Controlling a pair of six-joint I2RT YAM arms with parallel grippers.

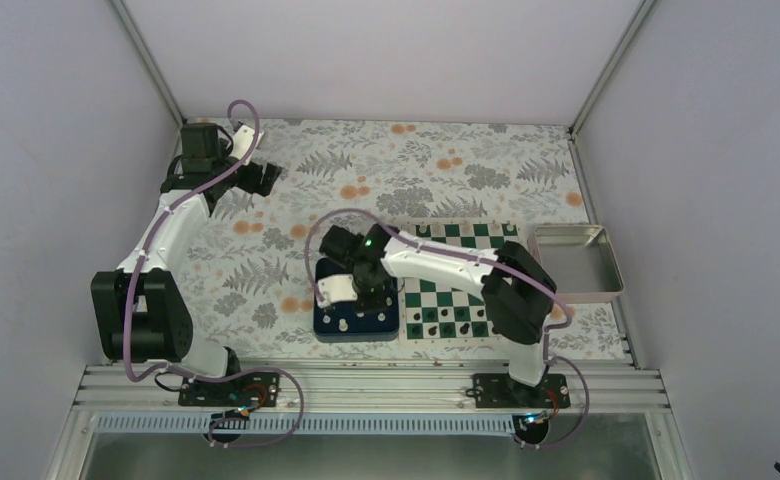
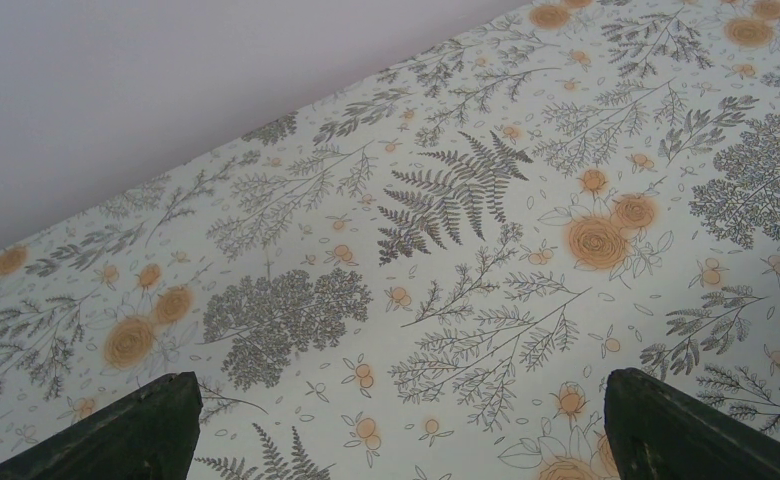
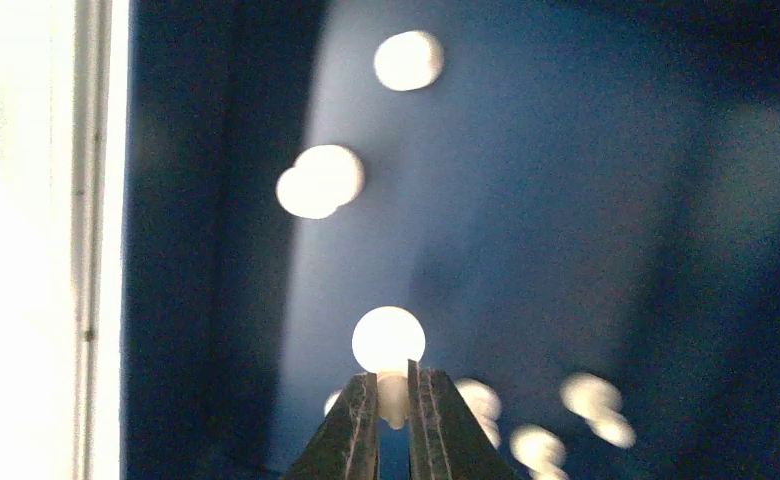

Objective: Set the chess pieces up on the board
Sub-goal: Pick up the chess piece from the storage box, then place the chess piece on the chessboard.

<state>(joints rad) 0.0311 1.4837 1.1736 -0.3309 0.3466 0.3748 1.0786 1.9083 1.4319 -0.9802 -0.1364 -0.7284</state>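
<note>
**Right tool pinches a white piece in the blue tray**

Near the front edge of the counter, the right tool (image 3: 393, 388) stands down in the dark blue square tray (image 3: 586, 220). Its jaws are clenched on the neck of one small white round-headed plastic chess piece (image 3: 389, 338), and other pale pieces (image 3: 318, 182) lie loose around it. To do this step well, the lift should probably go straight up before carrying right, so the thin grip neither twists the piece nor knocks its neighbours. Just right of the tray lies the flat green-and-white checked board (image 1: 436, 298), with tiny black pieces (image 1: 446, 322) on its near rows. Beyond its right edge sits a shiny metal tray (image 1: 608, 290). At far left the left tool (image 2: 398, 395) hangs released, holding nothing, above the floral-printed counter (image 1: 266, 265). Plain pale walls close in the space.
</note>
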